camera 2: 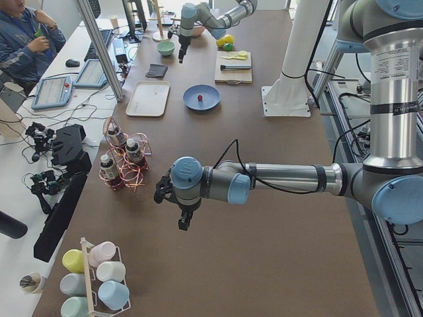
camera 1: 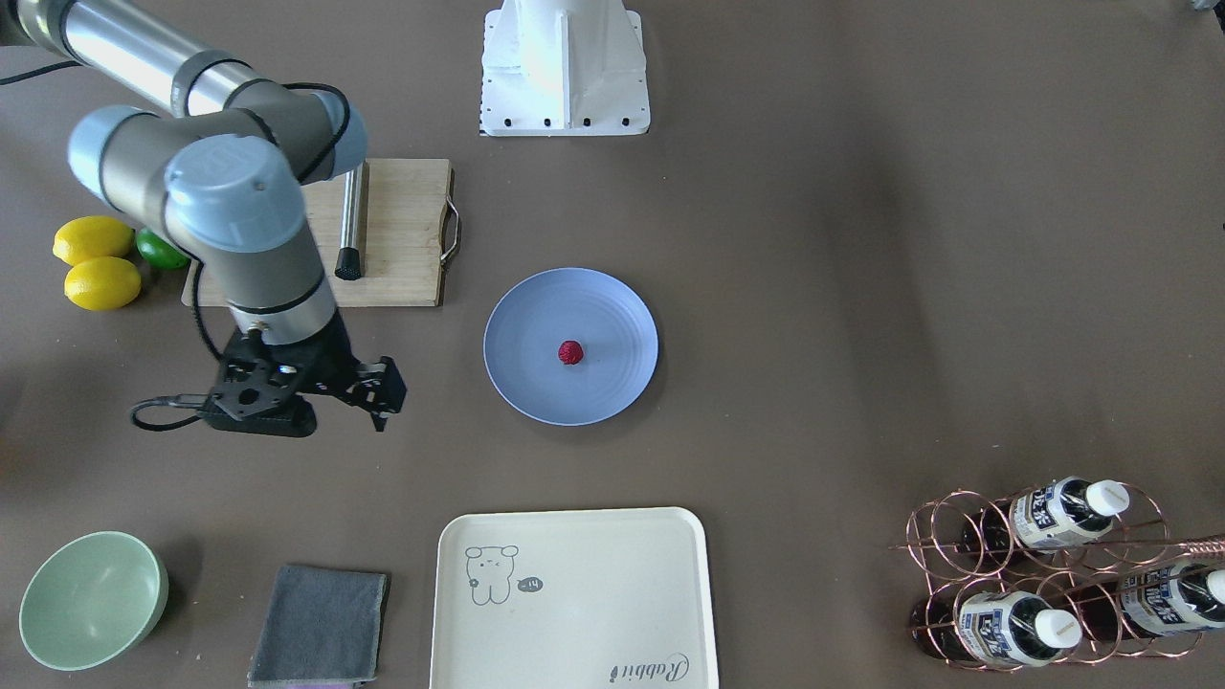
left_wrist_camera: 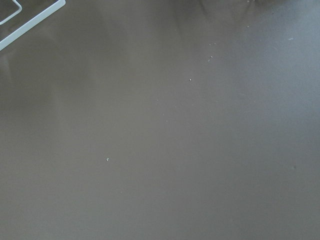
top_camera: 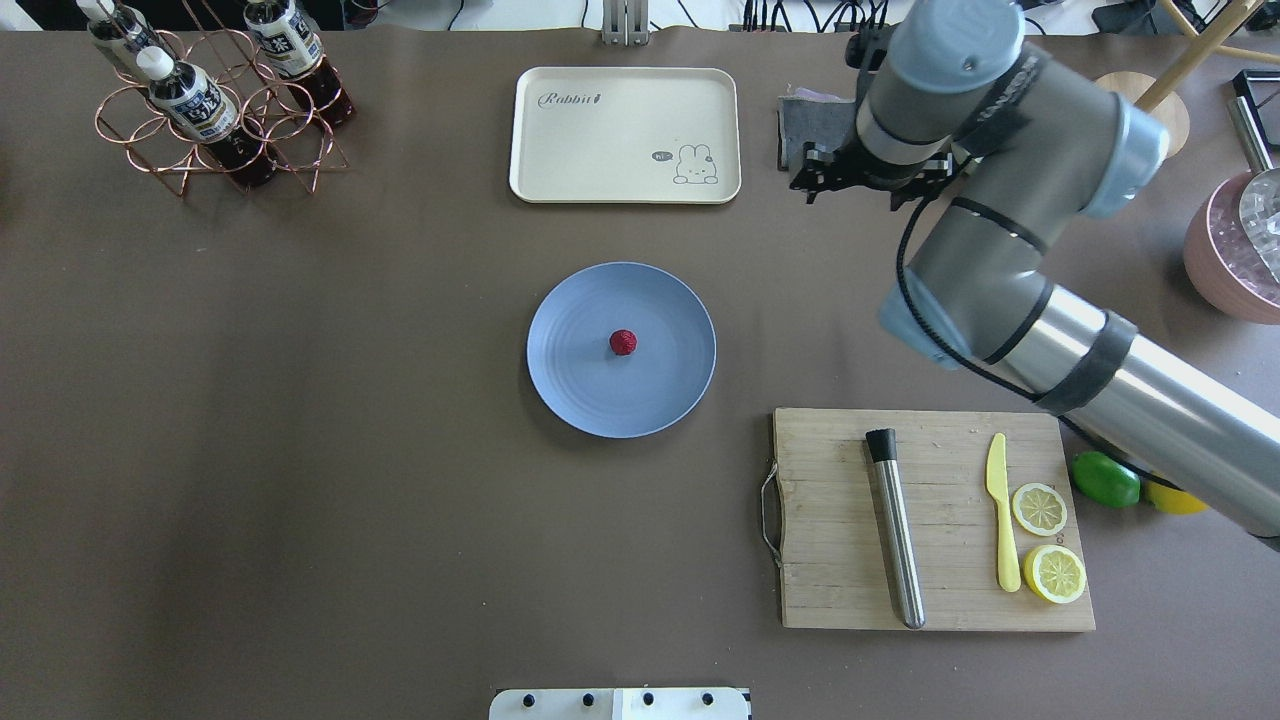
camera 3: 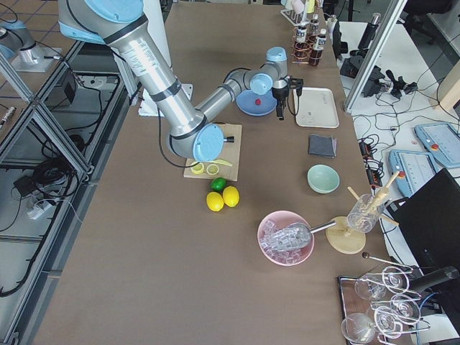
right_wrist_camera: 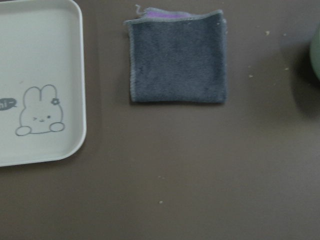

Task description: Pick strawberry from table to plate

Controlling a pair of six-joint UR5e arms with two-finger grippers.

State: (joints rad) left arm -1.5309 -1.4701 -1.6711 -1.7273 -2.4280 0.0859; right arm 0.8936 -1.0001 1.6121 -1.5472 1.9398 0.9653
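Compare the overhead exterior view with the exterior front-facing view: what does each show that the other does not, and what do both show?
Only the overhead view shows the yellow knife and two lemon slices on the cutting board; the right arm covers them in the front-facing view. Only the front-facing view shows the green bowl. Both show the strawberry resting on the plate.
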